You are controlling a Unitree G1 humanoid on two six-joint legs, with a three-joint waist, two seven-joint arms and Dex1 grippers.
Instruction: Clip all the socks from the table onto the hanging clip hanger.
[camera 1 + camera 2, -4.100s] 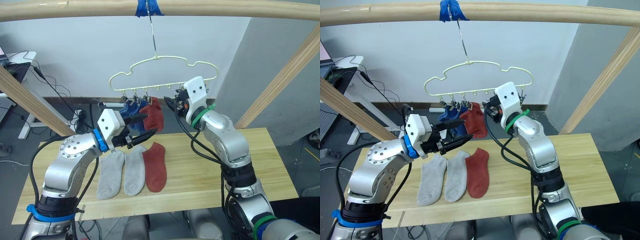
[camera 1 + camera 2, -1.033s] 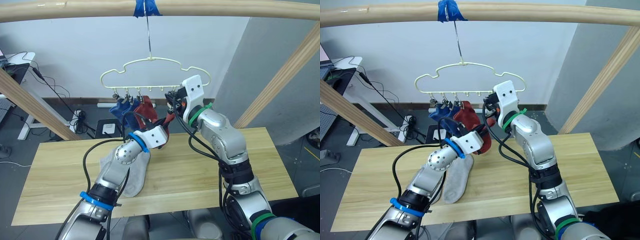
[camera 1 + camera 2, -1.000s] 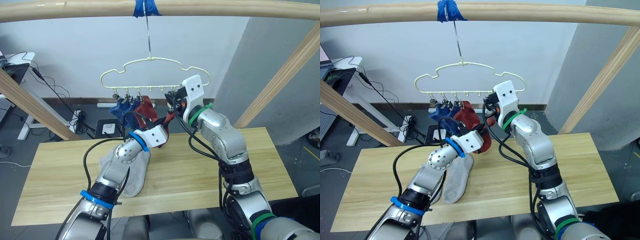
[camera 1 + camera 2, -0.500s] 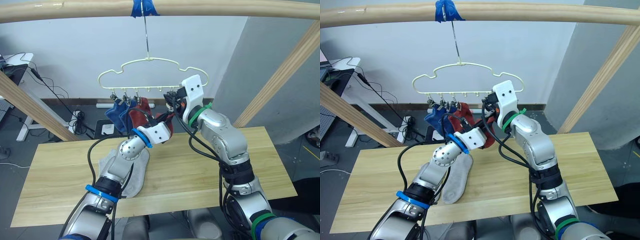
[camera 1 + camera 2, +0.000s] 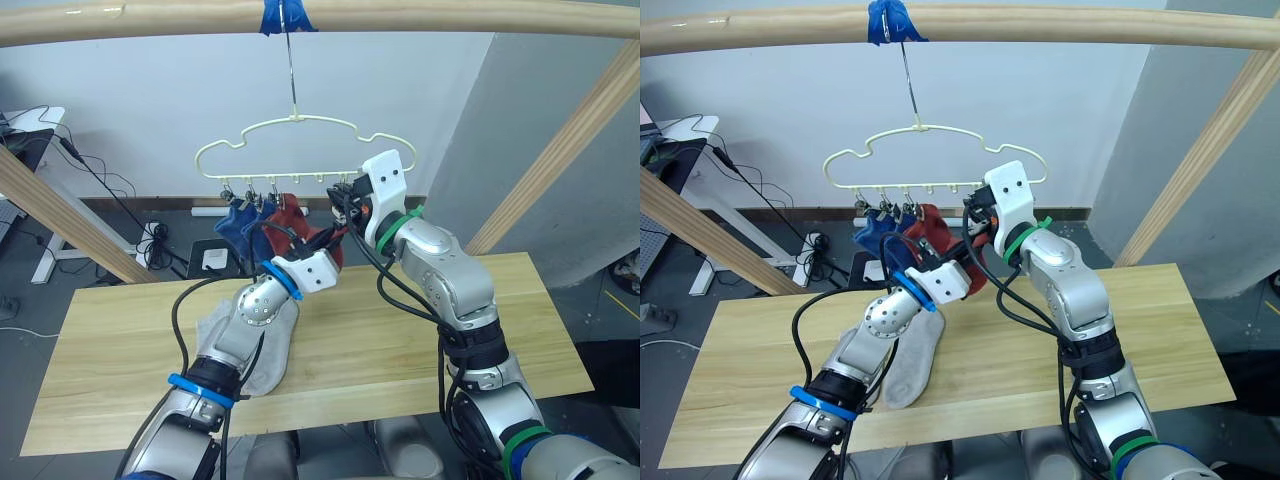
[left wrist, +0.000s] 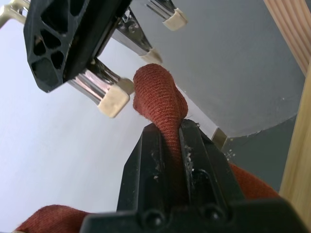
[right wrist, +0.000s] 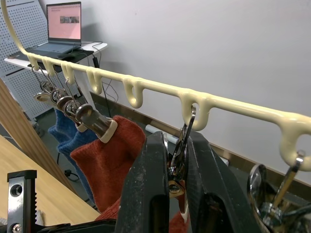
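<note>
On the light wood table (image 5: 420, 330), two grey socks (image 5: 262, 345) are lying under the left arm, waiting their turn. Above them, two blue socks (image 5: 237, 222) and one rust-red sock (image 5: 288, 213) are hanging from the leftmost clips of the pale-yellow clip hanger (image 5: 290, 140). The left gripper (image 6: 167, 141) is pinching a second rust-red sock (image 6: 160, 99), fingers clamped on the fabric, and is lifting its folded edge up beside a metal clip (image 7: 181, 145). The right gripper (image 7: 170, 170) is squeezing that clip's handles between its closed fingers, seemingly to hold the clip open so the sock's edge can slip in.
</note>
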